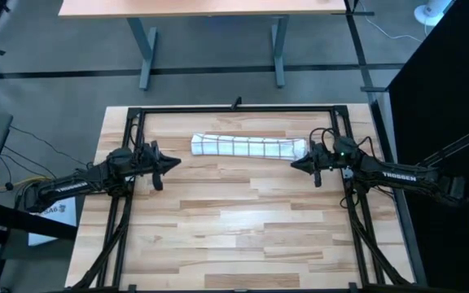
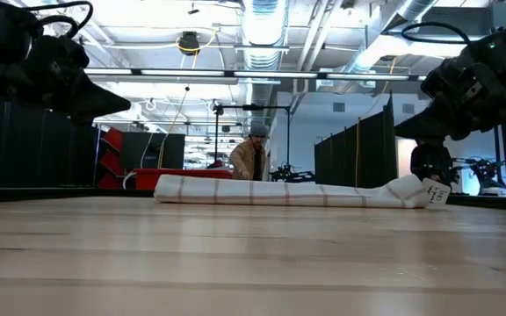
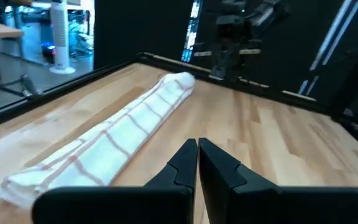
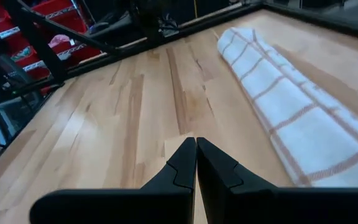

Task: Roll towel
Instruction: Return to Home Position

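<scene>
The towel [image 1: 248,147] lies rolled into a long, narrow tube on the far half of the wooden table [image 1: 243,232], running from side to side. It is white with thin reddish grid lines, and the low view shows a small tag [image 2: 437,195] at its thicker end, the end nearer the right arm. Both arms reach in low from the table's sides, forearms nearly level, with their claws pointing inward at each other. The left gripper [image 1: 175,161] sits just off the roll's thinner end, a little toward the near edge, and its fingers [image 3: 185,163] are pressed flat together with nothing between them. The right gripper [image 1: 293,164] mirrors it near the thicker end, also on the near side. Its fingers [image 4: 184,162] are clenched just as tightly and are just as empty. In the low view both claws hang in the air above the tabletop — higher than the roll and clear of it — the left gripper on that picture's left, the right on its right. A person [image 2: 251,156] stands far back in the room beyond the table.
</scene>
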You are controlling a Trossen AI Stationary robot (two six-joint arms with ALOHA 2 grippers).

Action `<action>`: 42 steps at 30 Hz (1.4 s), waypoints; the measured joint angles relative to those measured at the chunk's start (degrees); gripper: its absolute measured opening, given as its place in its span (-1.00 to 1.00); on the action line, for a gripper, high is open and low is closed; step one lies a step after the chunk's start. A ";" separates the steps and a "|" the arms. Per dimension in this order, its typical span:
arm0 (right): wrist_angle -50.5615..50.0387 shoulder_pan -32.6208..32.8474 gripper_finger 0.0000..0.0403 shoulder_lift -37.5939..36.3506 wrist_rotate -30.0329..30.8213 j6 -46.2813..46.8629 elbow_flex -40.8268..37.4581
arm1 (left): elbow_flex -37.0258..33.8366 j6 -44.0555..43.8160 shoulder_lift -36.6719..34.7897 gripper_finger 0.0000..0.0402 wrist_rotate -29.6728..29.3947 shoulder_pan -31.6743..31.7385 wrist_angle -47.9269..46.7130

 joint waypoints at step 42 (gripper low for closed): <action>-12.41 7.27 -1.00 -22.42 -10.78 1.71 -0.02 | 0.00 11.09 -7.58 -1.00 -22.19 -36.61 1.04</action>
